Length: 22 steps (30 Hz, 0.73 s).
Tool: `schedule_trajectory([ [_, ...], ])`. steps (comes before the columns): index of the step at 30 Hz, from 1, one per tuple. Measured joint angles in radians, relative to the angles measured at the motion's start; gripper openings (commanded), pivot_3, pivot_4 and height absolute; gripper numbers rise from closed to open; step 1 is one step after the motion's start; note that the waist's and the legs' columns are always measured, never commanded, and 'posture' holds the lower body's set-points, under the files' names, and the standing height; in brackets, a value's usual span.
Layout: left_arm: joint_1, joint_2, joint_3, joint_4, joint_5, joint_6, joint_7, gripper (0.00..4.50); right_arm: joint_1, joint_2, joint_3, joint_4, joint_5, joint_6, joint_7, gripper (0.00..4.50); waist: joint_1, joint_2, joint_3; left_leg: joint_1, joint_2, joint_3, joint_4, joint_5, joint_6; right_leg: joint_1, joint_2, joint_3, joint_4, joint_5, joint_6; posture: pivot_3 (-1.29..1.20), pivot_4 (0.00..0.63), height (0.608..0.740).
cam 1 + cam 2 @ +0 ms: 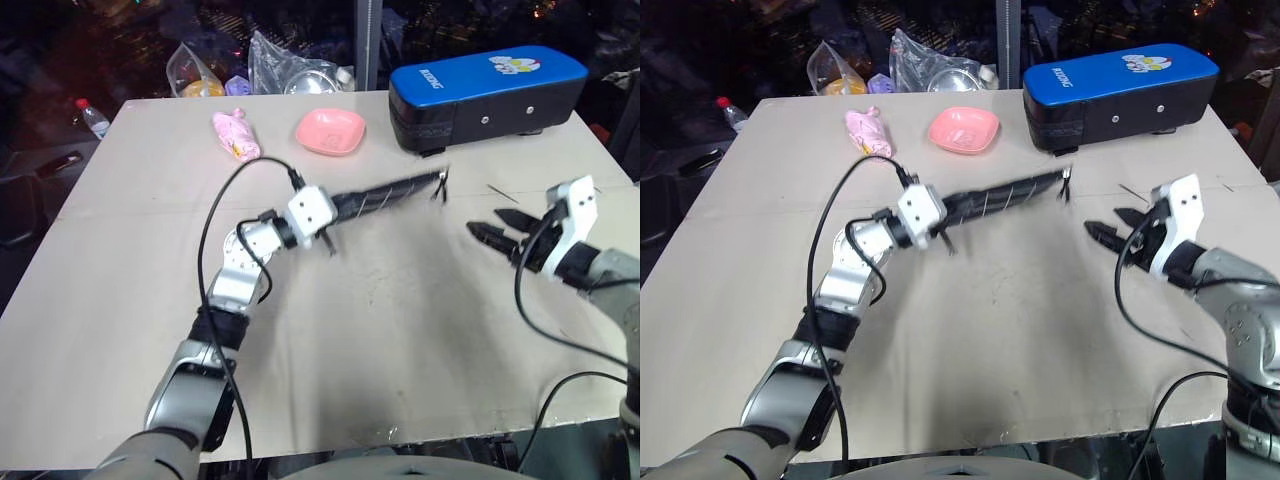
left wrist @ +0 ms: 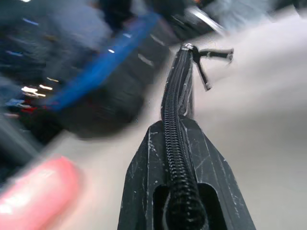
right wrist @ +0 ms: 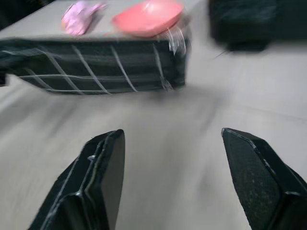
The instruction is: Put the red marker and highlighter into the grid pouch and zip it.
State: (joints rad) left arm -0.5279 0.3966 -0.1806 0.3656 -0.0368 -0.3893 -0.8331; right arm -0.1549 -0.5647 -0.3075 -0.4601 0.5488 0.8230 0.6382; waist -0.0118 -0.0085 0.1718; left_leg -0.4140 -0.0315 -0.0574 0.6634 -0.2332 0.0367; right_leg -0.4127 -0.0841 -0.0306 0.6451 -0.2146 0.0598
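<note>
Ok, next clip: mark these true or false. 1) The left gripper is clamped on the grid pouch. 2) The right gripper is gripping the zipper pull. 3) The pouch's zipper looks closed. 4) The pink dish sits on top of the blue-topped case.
1) True: the left gripper is shut on the grid pouch, at one end.
2) False: the right gripper is open, apart from the zipper pull.
3) True: the zipper runs shut along the edge.
4) False: the pink dish rests on the table, beside the blue-topped case.
</note>
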Motion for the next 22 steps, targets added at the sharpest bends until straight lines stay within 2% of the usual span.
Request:
schedule_trajectory([
  [1, 0.023, 0.016, -0.018, 0.001, 0.009, -0.008, -0.018, 1.00, 0.041, 0.000, 0.016, 0.000, -0.024, -0.073, 0.022, 3.29, 0.000, 0.000, 0.000, 0.000, 0.000, 0.000, 0.000, 0.000, 0.000, 0.000, 0.000, 0.000, 0.000, 0.000, 0.000, 0.00, 0.150, 0.740],
  [7, 0.137, 0.097, 0.002, -0.034, -0.016, 0.018, -0.066, 3.90, 0.242, -0.021, 0.076, 0.038, -0.103, -0.356, 0.169, 3.29, 0.003, 0.000, 0.000, 0.001, 0.002, -0.001, 0.001, 0.000, 0.000, 0.001, 0.000, 0.000, 0.000, 0.000, 0.000, 0.00, 0.150, 0.740],
  [8, 0.177, 0.107, 0.019, -0.080, -0.068, 0.069, -0.090, 4.49, 0.264, -0.023, 0.077, 0.060, -0.101, -0.380, 0.198, 3.53, 0.002, 0.000, 0.000, 0.000, 0.002, 0.000, 0.001, 0.000, 0.000, 0.000, 0.000, 0.000, 0.000, 0.000, 0.000, 0.00, 0.150, 0.740],
  [11, 0.307, 0.147, 0.058, -0.270, -0.237, 0.277, -0.141, 4.50, 0.292, -0.041, 0.063, 0.111, -0.076, -0.435, 0.269, 4.45, -0.001, 0.000, 0.000, 0.001, 0.002, 0.000, 0.000, 0.000, 0.000, 0.000, -0.001, 0.001, -0.001, 0.000, 0.000, 0.00, 0.150, 0.740],
  [13, 0.425, 0.197, 0.102, -0.408, -0.334, 0.426, -0.145, 4.50, 0.306, -0.048, 0.038, 0.170, -0.069, -0.488, 0.310, 4.45, -0.001, 0.000, 0.000, 0.001, 0.003, -0.001, 0.000, 0.000, 0.000, 0.000, -0.001, 0.001, -0.001, 0.000, 0.000, 0.00, 0.150, 0.740],
  [16, 0.532, 0.226, 0.151, -0.511, -0.383, 0.536, -0.116, 4.50, 0.308, -0.063, 0.022, 0.246, -0.068, -0.554, 0.363, 4.45, 0.005, 0.003, 0.001, 0.001, 0.003, -0.001, 0.000, 0.000, 0.000, 0.001, -0.001, 0.000, -0.001, -0.001, -0.002, 0.00, 0.150, 0.740],
  [22, 0.657, 0.217, 0.182, -0.598, -0.364, 0.588, -0.034, 4.50, 0.286, -0.103, 0.017, 0.388, -0.064, -0.628, 0.466, 4.45, 0.027, 0.003, 0.001, 0.001, 0.003, 0.002, 0.001, 0.000, 0.000, 0.001, -0.002, 0.001, -0.002, -0.003, -0.004, 0.00, 0.150, 0.740],
])
